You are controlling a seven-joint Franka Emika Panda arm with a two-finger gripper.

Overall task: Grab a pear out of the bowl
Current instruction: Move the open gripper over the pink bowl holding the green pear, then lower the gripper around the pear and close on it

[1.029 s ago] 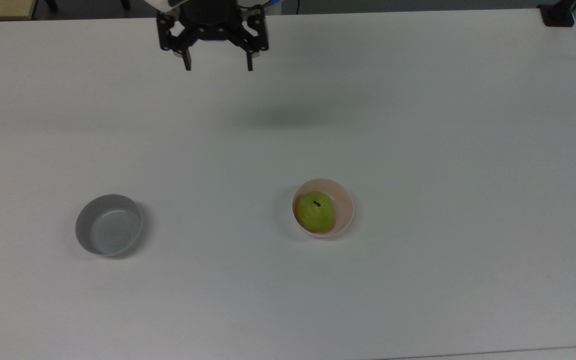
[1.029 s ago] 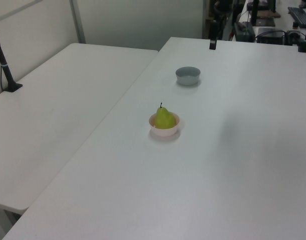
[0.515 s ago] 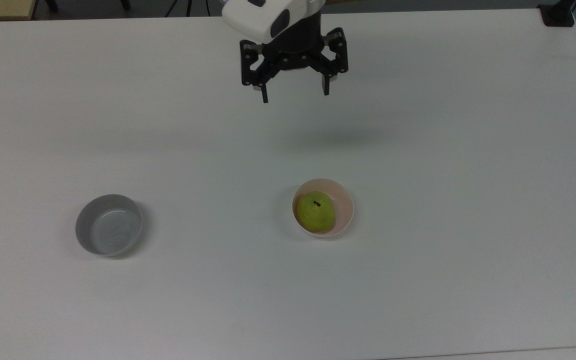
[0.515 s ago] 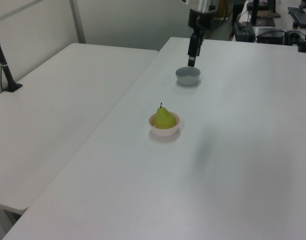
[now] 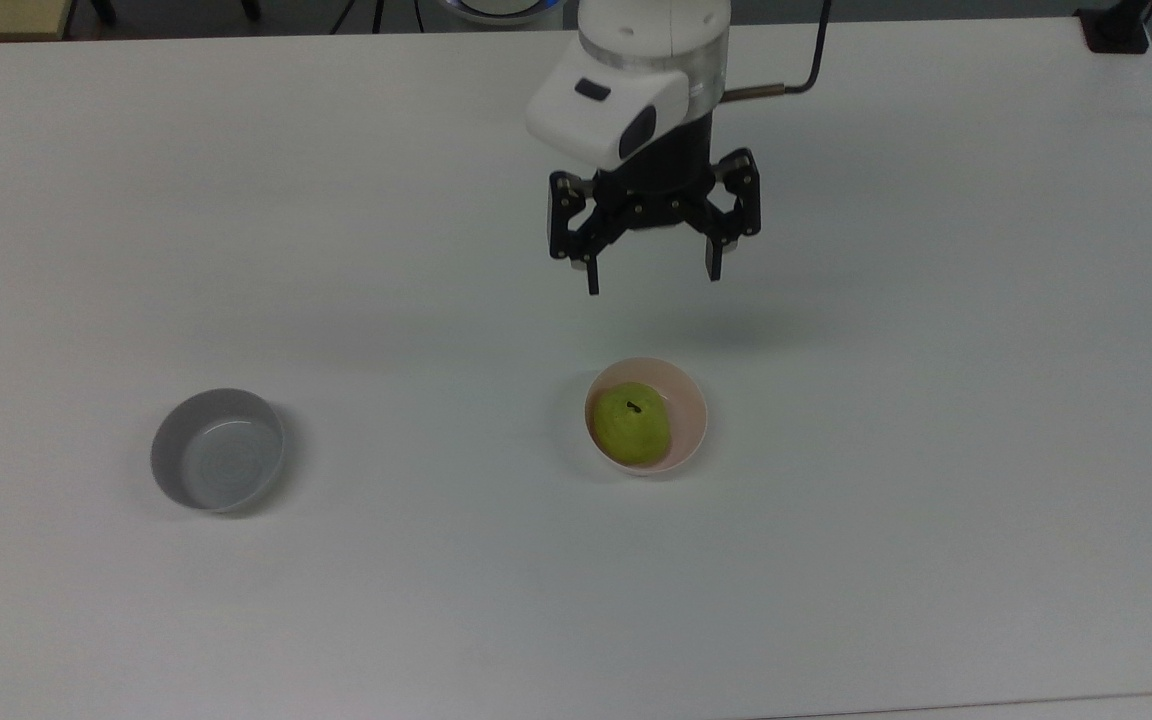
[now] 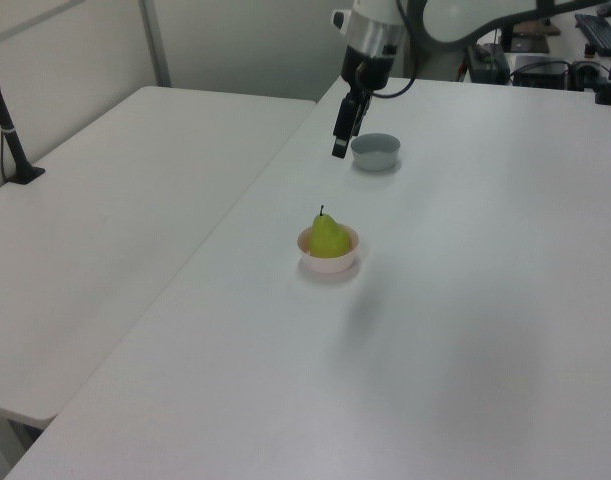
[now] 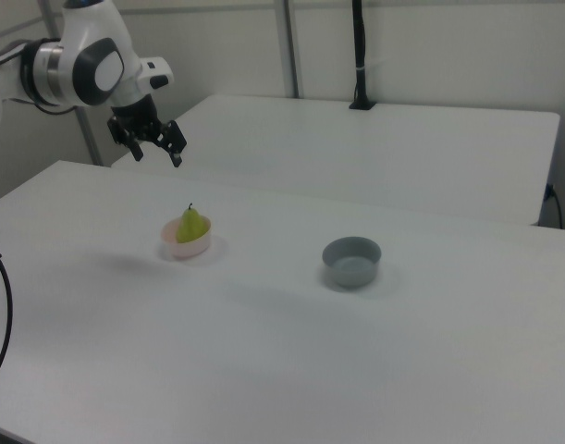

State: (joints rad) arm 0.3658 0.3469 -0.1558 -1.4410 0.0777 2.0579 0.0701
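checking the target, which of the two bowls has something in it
The pale pink bowl, right of the grey bowl in the top view. It holds the yellow-green pear, standing stem up; the grey one has nothing inside.

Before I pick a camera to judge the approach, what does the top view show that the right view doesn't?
The top view alone looks straight down into the pink bowl and the grey bowl, placing the pear toward the top view's left inside the rim. The right view alone shows the gripper hanging well above the table. Both show open fingers and the pear untouched.
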